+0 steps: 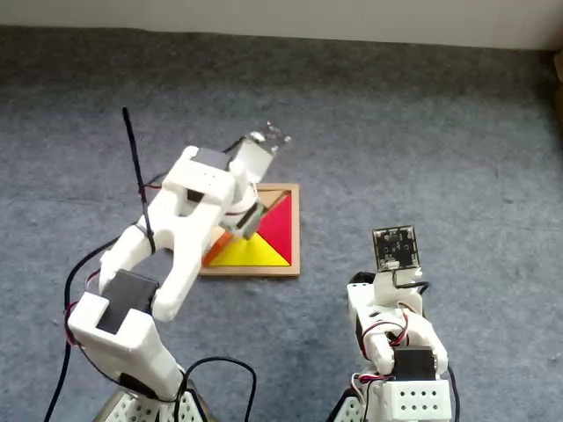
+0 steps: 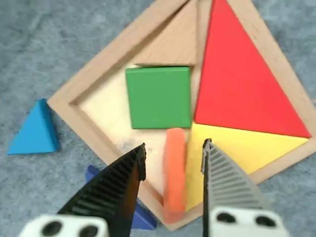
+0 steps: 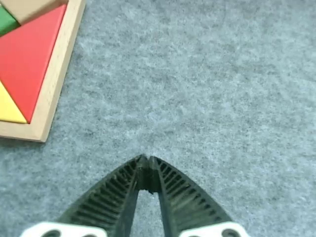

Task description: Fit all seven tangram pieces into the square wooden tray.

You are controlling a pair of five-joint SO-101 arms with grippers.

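The square wooden tray (image 2: 96, 64) lies on the carpet and holds a red triangle (image 2: 242, 79), a yellow triangle (image 2: 242, 150), a green square (image 2: 159, 96) and a plain wood piece (image 2: 173, 44). An orange piece (image 2: 175, 173) stands on edge, leaning over the tray's rim between the fingers of my left gripper (image 2: 173, 150), which is open above it. A light blue triangle (image 2: 34, 131) and a dark blue piece (image 2: 140, 215) lie on the carpet outside the tray. In the high view the left arm (image 1: 189, 220) covers much of the tray (image 1: 294, 230). My right gripper (image 3: 146, 163) is shut over bare carpet, beside the tray (image 3: 52, 89).
Grey carpet covers the whole work surface, with open room to the right of the tray and beyond it. The right arm (image 1: 396, 325) rests folded near the front edge. Black cables trail from the left arm's base.
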